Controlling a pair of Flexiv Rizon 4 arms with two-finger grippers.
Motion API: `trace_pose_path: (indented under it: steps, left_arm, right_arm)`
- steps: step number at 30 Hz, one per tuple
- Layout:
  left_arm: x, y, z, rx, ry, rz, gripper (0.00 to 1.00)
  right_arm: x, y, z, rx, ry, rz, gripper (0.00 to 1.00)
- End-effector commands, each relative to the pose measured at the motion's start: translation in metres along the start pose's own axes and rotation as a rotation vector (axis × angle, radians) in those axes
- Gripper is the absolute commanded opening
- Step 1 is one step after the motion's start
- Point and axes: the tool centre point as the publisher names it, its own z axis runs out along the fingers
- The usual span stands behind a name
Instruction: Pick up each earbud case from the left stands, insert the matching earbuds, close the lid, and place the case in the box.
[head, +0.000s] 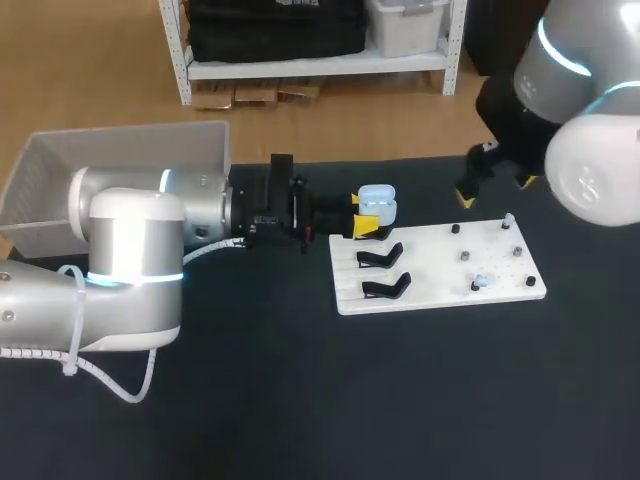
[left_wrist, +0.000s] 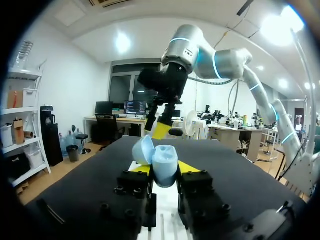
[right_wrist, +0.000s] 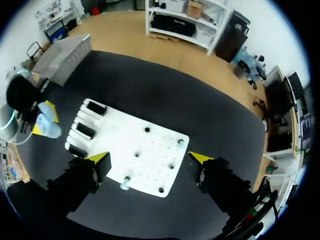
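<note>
Your left gripper (left_wrist: 165, 168) is clamped on the pale blue earbud case (head: 377, 205), both yellow tips pressing its body. It holds the case just off the stand end of the white board (head: 430, 250), lid (left_wrist: 143, 150) swung open.

Your right gripper (right_wrist: 150, 159) hangs above the board with fingers spread wide and nothing in them, so the earbud pick looks like the job now. Two earbuds sit on the board: one near the edge under the right gripper (right_wrist: 125, 184), another further along (right_wrist: 181, 144).

Come straight down over one, narrow the fingers before you reach it, and take it by the sides so it doesn't skid. Hold the case level and steady.

Mind the small black pegs (head: 465, 257) dotted among the earbuds; wide fingers could clip them. Two empty black stands (head: 380, 258) sit beside the case, close to your left fingers. The box (head: 130, 165) waits behind your left arm.
</note>
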Motion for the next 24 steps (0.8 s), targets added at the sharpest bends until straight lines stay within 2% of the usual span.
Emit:
trace_pose_path:
  steps: [1,17,20,24]
  left_arm:
    - [0.001,0.001,0.0,0.002,-0.001,0.0,0.0]
    - [0.001,0.001,0.0,0.002,-0.001,0.0,0.0]
    - [0.001,0.001,0.0,0.002,-0.001,0.0,0.0]
    - [0.001,0.001,0.0,0.002,-0.001,0.0,0.0]
  right_arm:
    - [-0.008,-0.011,0.021,0.058,0.044,0.011,1.0]
    - [0.005,-0.049,0.07,0.076,0.129,0.039,1.0]
    - [0.008,-0.054,0.075,0.084,0.132,0.053,0.92]
    - [0.01,-0.057,0.078,0.092,0.13,0.06,0.71]
